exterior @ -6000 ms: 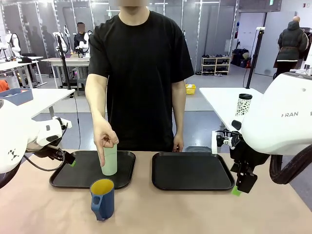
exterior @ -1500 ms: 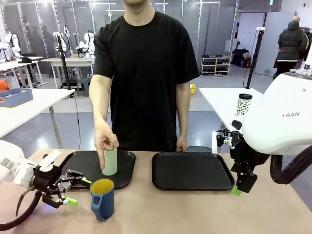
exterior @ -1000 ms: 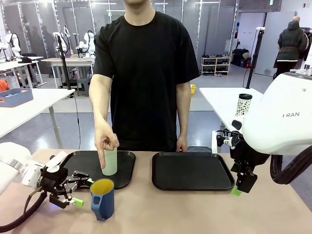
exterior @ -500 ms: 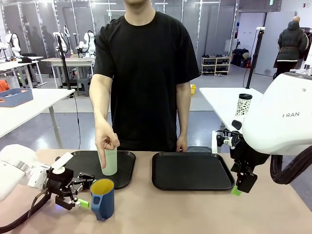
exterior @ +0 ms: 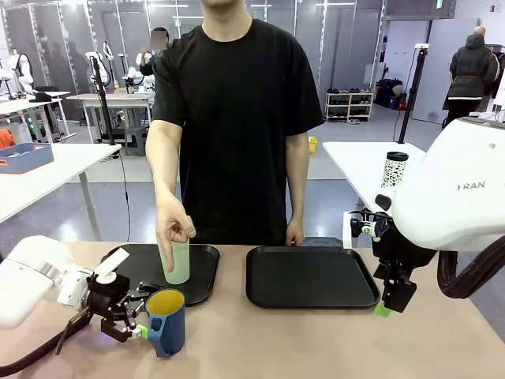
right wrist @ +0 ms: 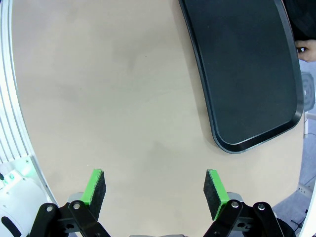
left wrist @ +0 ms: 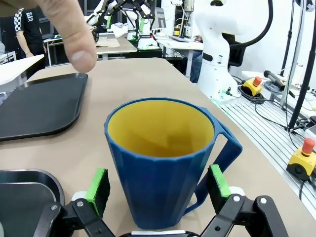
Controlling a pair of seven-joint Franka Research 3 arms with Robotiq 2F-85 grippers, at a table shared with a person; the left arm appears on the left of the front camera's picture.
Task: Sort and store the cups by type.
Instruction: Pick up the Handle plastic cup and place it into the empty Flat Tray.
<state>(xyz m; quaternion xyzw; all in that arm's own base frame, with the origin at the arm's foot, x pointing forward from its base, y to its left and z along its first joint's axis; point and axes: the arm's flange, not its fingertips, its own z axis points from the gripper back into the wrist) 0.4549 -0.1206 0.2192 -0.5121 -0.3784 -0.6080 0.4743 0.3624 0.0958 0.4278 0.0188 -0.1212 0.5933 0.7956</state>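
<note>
Grasping step: left end effector, released wide, straddles the blue mug just beside the left tray, where the green tumbler stands; next it should clench. Right end effector idles released

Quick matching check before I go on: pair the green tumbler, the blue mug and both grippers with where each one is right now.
Things:
1. tumbler
2. mug
3. left gripper
4. right gripper

Places and states:
A. open above the table, beside the right tray
B. upright on the left tray
C. open, one pad on either side of the mug
D. on the table, in front of the left tray

Pairs: 1-B, 2-D, 3-C, 4-A
</note>
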